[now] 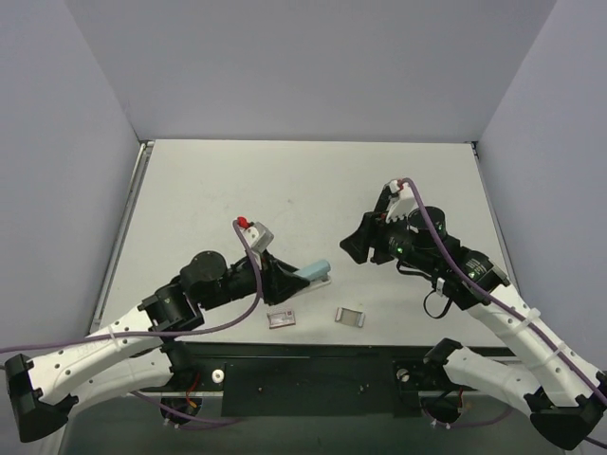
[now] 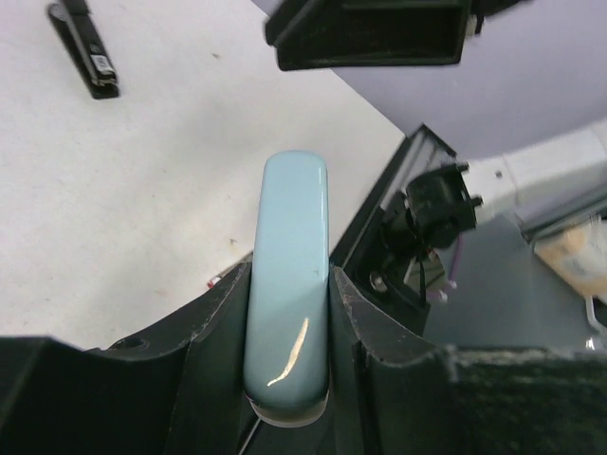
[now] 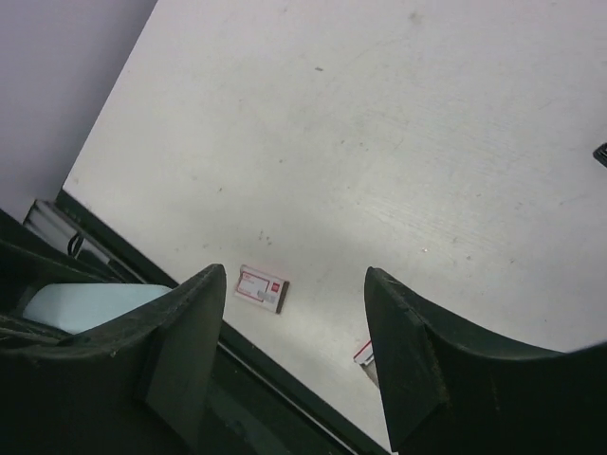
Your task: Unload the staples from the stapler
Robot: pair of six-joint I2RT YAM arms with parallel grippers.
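The left pincer (image 2: pixel 289 282) is shut tight on the stapler (image 2: pixel 287 227). The stapler is light blue and smooth. It sits right between the two black fingers (image 2: pixel 213 341), one on each side. Its round end sticks out past the tips. I can see no name or words on its blue top.

The right pincer (image 3: pixel 296 277) is spread wide. Nothing is between its fingers, only the white table (image 3: pixel 398 142) below. It hangs in the air near the free end of the stapler but does not touch it.

A small box (image 3: pixel 262 287) lies on the table under the right pincer, closer to its left finger. It has a red and white label, but the letters are too small to read. A second box (image 3: pixel 365 353) peeks out by the other finger. Only a corner with a red stripe shows.

A thin black bar (image 2: pixel 85 47) lies on the table, well ahead of the left pincer and off to its left. It has a pale patch, and I cannot read anything on it.
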